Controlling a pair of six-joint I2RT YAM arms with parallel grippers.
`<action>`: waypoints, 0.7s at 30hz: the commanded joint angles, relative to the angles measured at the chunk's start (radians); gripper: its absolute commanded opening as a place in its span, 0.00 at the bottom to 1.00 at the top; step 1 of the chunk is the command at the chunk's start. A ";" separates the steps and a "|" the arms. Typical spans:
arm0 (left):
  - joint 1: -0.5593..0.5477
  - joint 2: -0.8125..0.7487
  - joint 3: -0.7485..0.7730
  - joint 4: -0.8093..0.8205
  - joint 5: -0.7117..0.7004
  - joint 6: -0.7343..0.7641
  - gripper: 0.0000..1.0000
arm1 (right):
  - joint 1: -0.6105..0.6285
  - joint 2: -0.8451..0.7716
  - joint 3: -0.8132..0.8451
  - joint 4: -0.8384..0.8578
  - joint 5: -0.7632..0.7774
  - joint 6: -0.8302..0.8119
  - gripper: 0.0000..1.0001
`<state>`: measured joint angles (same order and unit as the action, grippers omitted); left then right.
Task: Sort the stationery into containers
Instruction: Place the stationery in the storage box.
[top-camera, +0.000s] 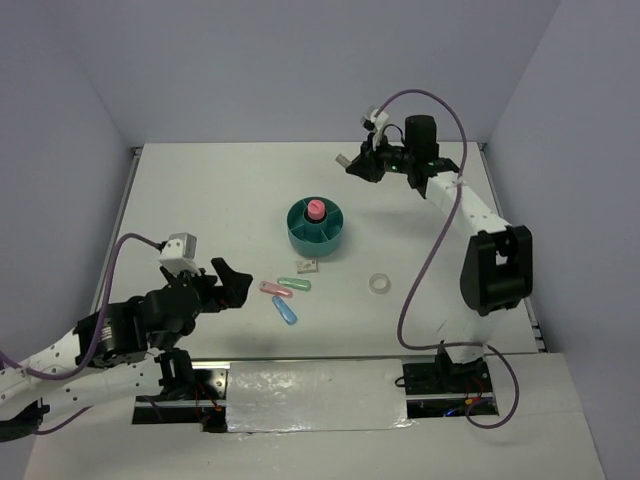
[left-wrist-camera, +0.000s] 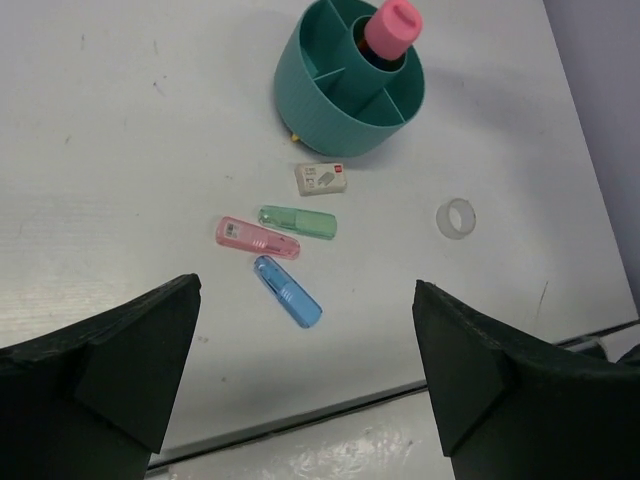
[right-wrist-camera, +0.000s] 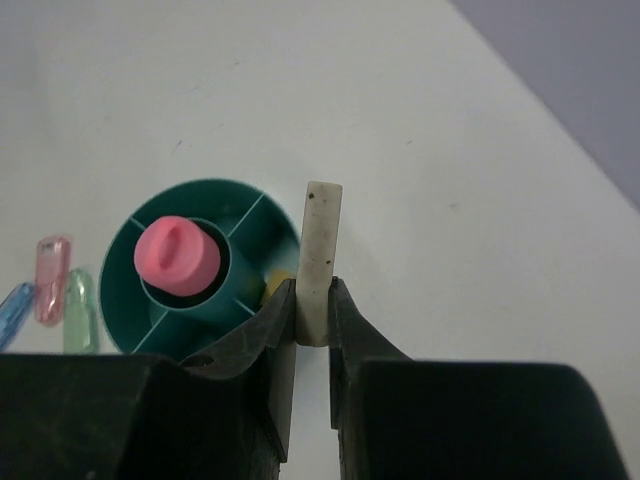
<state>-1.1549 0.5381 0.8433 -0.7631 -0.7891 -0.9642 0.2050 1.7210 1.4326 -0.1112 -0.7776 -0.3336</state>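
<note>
Right gripper (right-wrist-camera: 312, 300), clamped on a thin beige eraser (right-wrist-camera: 321, 250); left gripper (top-camera: 236, 281), jaws spread wide, holding nothing; teal organiser (top-camera: 303, 243) (pink tube (top-camera: 315, 210) standing in its central cup) between them.

- The left arm (top-camera: 105, 338) has rounded black joint housings and white links dotted with small dark screw holes.
- The right arm (top-camera: 470, 205) has a long white link and a blocky black elbow housing.
- A purple cable (top-camera: 428, 262) loops along each arm.
- A small white-grey camera box (top-camera: 180, 248) tops each wrist.
- The left hand (top-camera: 237, 282) and right hand (right-wrist-camera: 313, 300) have matte black, wedge-shaped fingers.
- The bases (top-camera: 447, 372) are black, with thin red wires.
</note>
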 joint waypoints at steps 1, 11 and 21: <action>-0.002 -0.010 0.007 0.058 0.042 0.179 0.99 | 0.014 0.125 0.133 -0.255 -0.182 -0.117 0.04; -0.002 -0.014 -0.053 0.061 -0.027 0.140 0.99 | 0.053 0.201 0.057 -0.097 -0.221 -0.024 0.09; -0.002 0.008 -0.064 0.067 -0.038 0.134 0.99 | 0.088 0.261 0.092 -0.154 -0.155 -0.047 0.20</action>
<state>-1.1545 0.5457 0.7822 -0.7322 -0.8070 -0.8406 0.2840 1.9633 1.4868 -0.2619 -0.9436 -0.3687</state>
